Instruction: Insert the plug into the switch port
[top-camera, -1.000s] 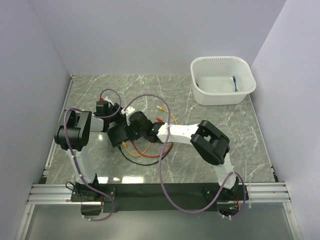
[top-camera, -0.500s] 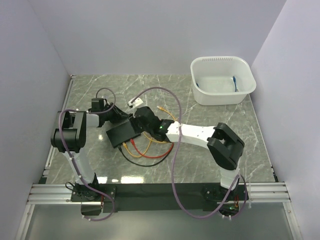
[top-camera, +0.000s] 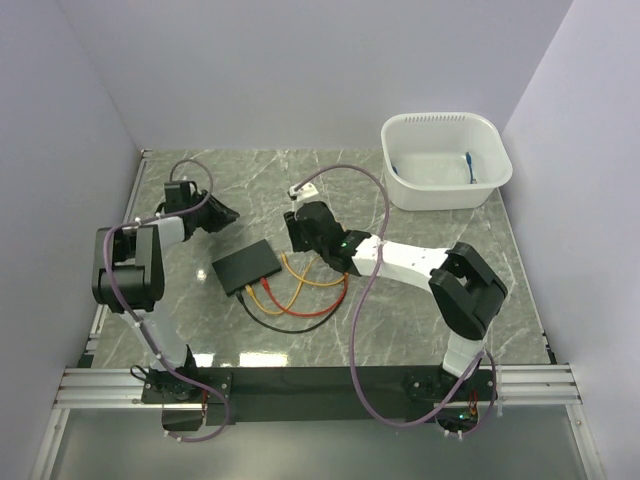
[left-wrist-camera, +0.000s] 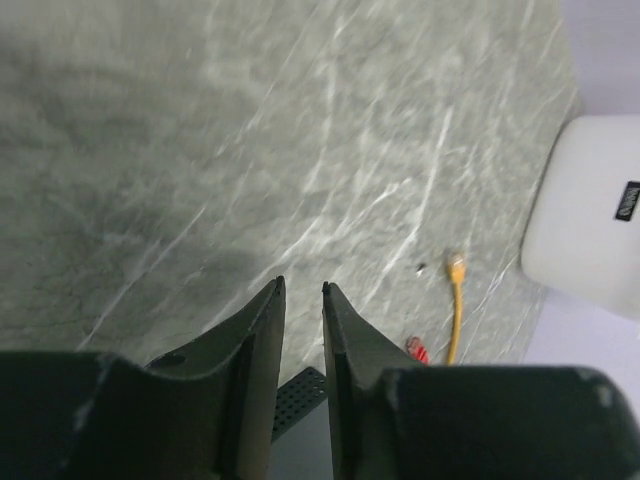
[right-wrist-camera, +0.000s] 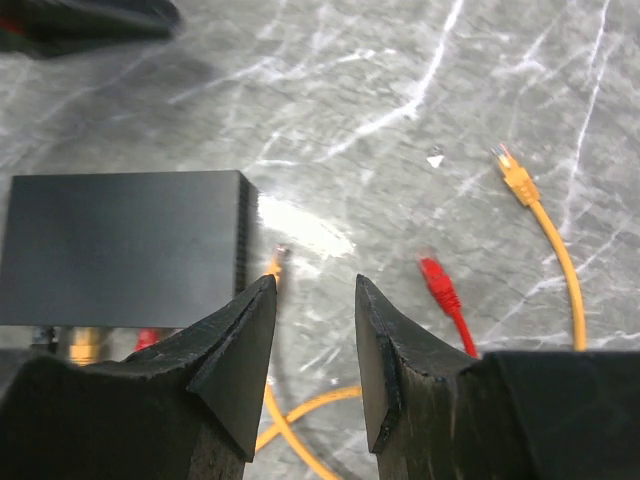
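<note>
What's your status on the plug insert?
Left gripper and right gripper open, empty. Switch lying flat, untouched. Red plug and yellow plug loose beside it, nothing blocking.

A robotics lab test cell: plain pale partition walls (top-camera: 300, 70) box in a grey marble-patterned table (top-camera: 420, 330) on three sides, and aluminium rails (top-camera: 100, 385) along its near edge carry the left arm (top-camera: 125, 265) and right arm (top-camera: 465, 290), both trailing purple cables (top-camera: 351, 340)
</note>
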